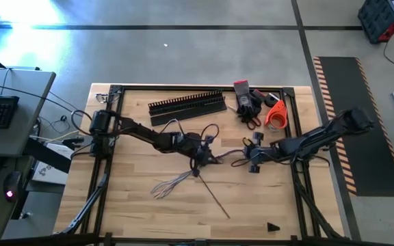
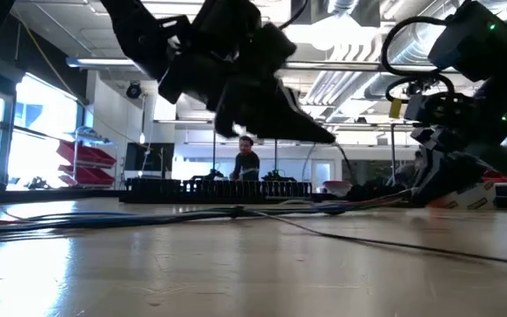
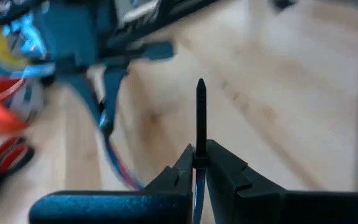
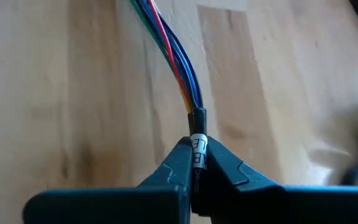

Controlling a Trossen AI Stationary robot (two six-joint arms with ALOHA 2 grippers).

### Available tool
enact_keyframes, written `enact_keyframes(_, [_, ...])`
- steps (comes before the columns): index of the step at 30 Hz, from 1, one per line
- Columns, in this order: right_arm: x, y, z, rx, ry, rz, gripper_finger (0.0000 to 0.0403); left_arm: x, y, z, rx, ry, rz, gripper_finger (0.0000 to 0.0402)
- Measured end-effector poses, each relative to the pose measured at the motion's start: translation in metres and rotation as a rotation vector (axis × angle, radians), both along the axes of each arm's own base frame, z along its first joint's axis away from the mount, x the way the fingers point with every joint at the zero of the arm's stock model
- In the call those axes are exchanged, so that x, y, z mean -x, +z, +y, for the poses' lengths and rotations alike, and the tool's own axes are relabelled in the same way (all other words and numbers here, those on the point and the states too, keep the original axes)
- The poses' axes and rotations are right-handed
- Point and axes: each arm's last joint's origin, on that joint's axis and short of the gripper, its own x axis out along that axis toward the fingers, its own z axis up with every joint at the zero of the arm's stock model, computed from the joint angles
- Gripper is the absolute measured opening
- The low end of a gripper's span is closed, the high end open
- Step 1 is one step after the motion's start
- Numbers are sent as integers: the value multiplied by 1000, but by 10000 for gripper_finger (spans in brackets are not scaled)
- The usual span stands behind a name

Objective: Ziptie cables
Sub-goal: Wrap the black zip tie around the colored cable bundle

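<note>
The cables (image 1: pixel 176 181) lie across the table's middle as a thin bundle, with the loose ends fanned out toward the near left. My right gripper (image 4: pixel 196 163) is shut on their other end, where blue, red, green and orange wires (image 4: pixel 173 50) run into a black sleeve. My left gripper (image 3: pixel 199 163) hovers above the bundle's middle (image 1: pixel 198 160), shut on a thin black zip tie (image 3: pixel 201 112). My right gripper (image 1: pixel 252 162) sits just to its right. My left gripper pinches the zip tie between its two fingertips; the pointed end (image 3: pixel 201 87) sticks out beyond them, clear of the table. My right gripper pinches the bundle's sleeved end at its white label (image 4: pixel 197 144), fingers slanting down and lying along the wires, which stretch away over the wood.
A black comb-toothed duct (image 1: pixel 187 106) lies at the far side. Red-handled tools (image 1: pixel 248 102) and an orange tape roll (image 1: pixel 276 115) are at the far right. A thin dark strand (image 1: pixel 214 198) runs toward the near edge, and a small black piece (image 1: pixel 272 227) lies near right.
</note>
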Motion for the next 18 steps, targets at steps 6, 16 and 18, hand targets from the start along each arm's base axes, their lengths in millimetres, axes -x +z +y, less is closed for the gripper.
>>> enact_keyframes(6, [3, 3, -12, 9, 115, 69, 3, 3, 15, 4, 63, -91, -13, 0])
enact_keyframes(16, [-2, 5, -22, 64, 133, 82, 116, -13, 12, 4, 21, -115, 56, 0])
enact_keyframes(18, [-4, 14, -21, 44, 119, 112, 157, -17, 9, 4, 21, -115, 67, 0])
